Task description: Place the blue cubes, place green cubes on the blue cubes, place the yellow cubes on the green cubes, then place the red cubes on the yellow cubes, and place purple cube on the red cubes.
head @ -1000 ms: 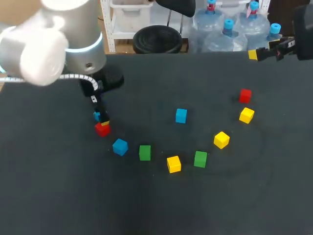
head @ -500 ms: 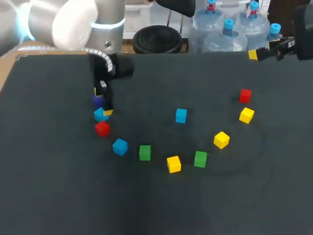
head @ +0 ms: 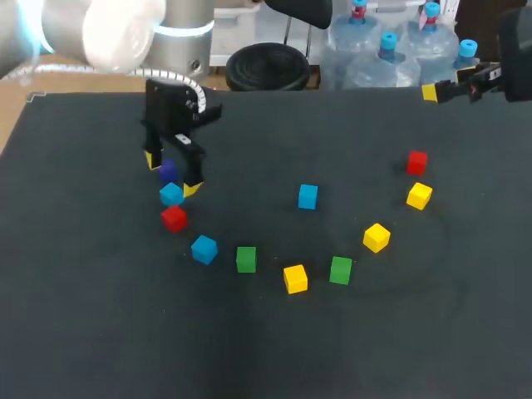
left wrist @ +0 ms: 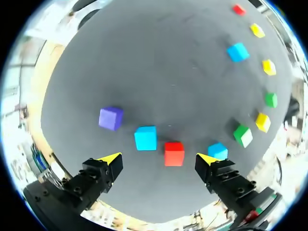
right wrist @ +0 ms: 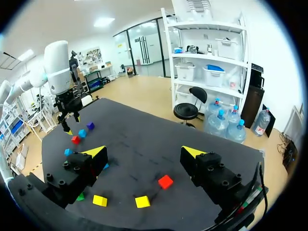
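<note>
Blue cubes (head: 307,196) number three, green cubes (head: 246,258) two

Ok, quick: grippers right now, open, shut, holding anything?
Left gripper: open, holding nothing.
Right gripper: open, holding nothing.

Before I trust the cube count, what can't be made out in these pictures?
Head view: one yellow tip of the right jaws shows only in part.
Right wrist view: green cube and blue cube mostly behind its own jaws.
Left wrist view: second blue cube partly behind its jaws.
</note>
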You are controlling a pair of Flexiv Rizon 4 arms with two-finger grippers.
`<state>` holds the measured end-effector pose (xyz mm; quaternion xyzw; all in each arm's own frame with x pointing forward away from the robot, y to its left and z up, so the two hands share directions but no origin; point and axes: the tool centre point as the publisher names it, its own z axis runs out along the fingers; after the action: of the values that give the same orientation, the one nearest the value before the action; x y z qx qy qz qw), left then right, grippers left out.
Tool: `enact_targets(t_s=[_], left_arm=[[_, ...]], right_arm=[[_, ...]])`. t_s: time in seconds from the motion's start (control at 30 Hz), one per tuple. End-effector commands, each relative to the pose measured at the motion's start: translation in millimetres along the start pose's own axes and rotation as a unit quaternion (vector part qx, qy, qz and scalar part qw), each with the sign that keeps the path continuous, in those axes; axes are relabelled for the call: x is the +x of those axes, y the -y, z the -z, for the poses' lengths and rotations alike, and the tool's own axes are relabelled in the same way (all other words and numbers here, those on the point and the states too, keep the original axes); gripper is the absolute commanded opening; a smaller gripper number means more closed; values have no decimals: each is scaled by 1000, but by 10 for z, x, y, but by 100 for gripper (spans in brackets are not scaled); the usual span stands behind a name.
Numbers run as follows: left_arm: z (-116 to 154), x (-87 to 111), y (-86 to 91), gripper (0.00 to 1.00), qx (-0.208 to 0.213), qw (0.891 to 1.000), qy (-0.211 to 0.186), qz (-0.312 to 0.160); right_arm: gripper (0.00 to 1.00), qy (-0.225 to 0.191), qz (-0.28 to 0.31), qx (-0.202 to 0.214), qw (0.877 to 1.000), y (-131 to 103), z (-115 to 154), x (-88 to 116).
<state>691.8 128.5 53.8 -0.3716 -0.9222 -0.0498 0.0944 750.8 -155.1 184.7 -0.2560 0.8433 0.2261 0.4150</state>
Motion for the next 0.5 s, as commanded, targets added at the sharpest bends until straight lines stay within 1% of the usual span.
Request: enact_targets(t_s=[0.03, 0.13, 0.17, 0.23, 0.33, 0.5], left_arm=[[-100, 98, 48, 100, -23, 990, 129, 60], [-95, 34, 52, 100, -38, 982, 165, 78], [-94, 10, 48, 100, -46, 981, 172, 79], [-88, -29, 38, 100, -49, 978, 186, 86], [-94, -45, 39, 100, -55, 976, 187, 94], [-116, -3, 11, 100, -77, 970, 184, 138]], right_arm=[[100, 0, 0, 0, 1000, -2, -7, 0], [100, 0, 0, 0, 1000, -2, -7, 0], [100, 0, 0, 0, 1000, -2, -7, 0], [100, 0, 0, 0, 1000, -2, -7, 0], [100, 0, 0, 0, 1000, -2, -7, 0], [100, 0, 0, 0, 1000, -2, -7, 0]])
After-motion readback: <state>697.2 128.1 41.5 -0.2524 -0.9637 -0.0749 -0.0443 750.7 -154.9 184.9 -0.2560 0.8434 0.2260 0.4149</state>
